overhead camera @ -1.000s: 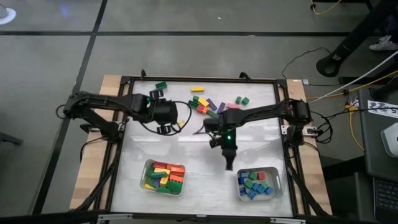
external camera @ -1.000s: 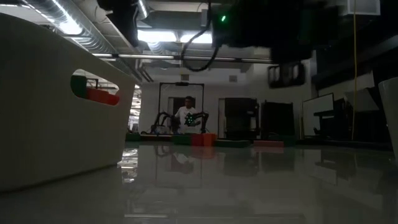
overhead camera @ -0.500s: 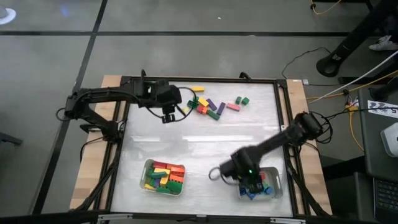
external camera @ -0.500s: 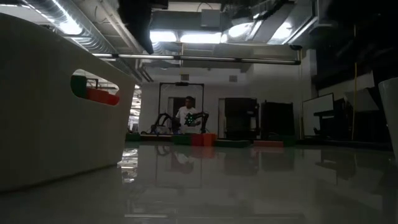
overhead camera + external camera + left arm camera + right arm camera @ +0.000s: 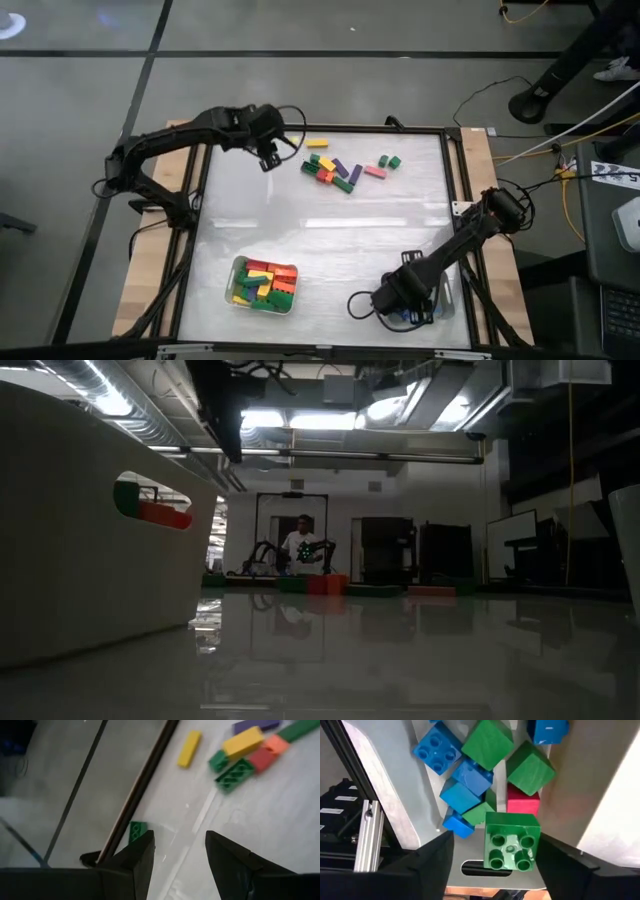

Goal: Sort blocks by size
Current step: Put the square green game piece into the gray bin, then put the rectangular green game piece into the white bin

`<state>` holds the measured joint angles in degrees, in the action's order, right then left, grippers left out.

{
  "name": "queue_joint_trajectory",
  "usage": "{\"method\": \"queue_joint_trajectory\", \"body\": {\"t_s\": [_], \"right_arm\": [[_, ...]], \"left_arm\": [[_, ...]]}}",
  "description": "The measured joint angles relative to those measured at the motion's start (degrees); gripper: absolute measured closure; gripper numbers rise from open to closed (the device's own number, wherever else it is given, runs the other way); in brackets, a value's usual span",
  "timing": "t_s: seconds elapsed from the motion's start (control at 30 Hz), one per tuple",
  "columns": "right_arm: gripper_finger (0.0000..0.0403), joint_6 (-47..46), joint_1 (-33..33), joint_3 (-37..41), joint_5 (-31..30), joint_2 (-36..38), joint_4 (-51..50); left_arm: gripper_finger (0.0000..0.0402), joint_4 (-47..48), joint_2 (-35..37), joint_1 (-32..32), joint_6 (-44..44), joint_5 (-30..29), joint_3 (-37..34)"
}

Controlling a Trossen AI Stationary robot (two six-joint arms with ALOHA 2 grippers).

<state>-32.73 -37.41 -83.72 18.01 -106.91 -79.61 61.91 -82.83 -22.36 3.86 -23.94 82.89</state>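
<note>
Loose blocks (long and squarish, mixed colours) cluster at the desk's far side; a green squarish one is studs-up between the right fingers, above blue, green, red squares.

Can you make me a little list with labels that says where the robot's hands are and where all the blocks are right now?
left gripper: at the table's far left corner, fingers apart, empty
right gripper: over the right tray, fingers wide apart
green square block: between the right fingers, above the small blocks in that tray
left tray: holds long red, yellow and green blocks
loose blocks: a small pile at the far side of the table
</note>
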Motion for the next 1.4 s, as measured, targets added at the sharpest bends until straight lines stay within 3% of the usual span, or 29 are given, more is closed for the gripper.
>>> {"method": "queue_joint_trajectory", "body": {"t_s": [0.27, 0.77, 1.03, 1.4], "right_arm": [[0.0128, -1.5, -0.4, 0.0, -1.3, 0.0, 0.0], [0.0127, -1.5, -0.9, 0.0, -3.4, 0.0, 0.0], [0.0127, -1.3, -0.8, 0.0, -5.4, 0.0, 0.0], [0.0127, -1.3, -0.8, 0.0, -6.0, 0.0, 0.0]], "left_arm": [[0.0237, -1.7, -2.2, -9.2, 2.7, 7.7, 0.0], [0.0237, -4.3, -18.2, -22.0, 12.6, 7.9, 0.0], [0.0238, -4.3, -24.9, -26.3, 17.6, 8.4, 0.0], [0.0238, -5.6, -26.4, -29.7, 19.8, 12.4, 0.0]]}}
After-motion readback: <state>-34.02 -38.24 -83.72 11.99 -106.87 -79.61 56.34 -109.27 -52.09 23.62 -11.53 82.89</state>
